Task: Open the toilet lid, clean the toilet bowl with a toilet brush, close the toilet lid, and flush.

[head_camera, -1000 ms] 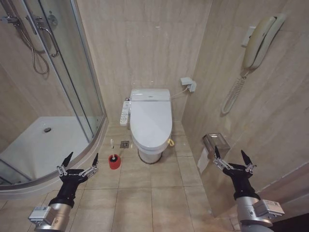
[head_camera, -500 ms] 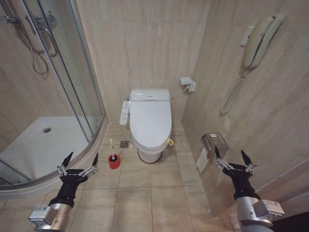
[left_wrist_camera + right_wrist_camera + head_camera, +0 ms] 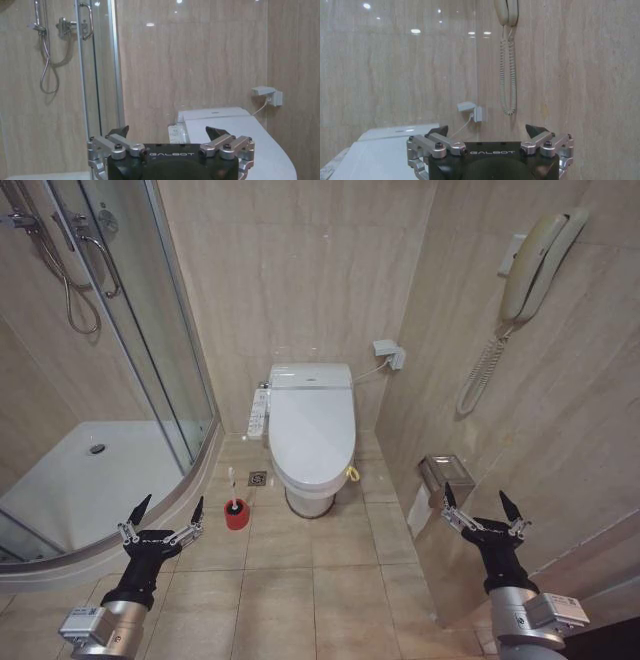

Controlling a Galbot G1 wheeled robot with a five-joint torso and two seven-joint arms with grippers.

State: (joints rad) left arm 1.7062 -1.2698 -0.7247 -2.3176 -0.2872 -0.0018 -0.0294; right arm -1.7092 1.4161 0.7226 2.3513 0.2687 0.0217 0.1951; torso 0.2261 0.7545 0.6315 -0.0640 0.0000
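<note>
The lid lies closed on the toilet. The brush stands in its red cup. The left gripper and right gripper hang low, both spread wide.

Whole head view shifts slightly between the oldest picture and now, so the camera has moved a touch, not the things. In the picture, the toilet lid, the red cup holder and the paper dispenser all sit a hair further left than a second ago, and the shower hose drifts a little sideways. From half a second ago to now nothing shifts further. No change in either gripper or in how the things lie.
</note>
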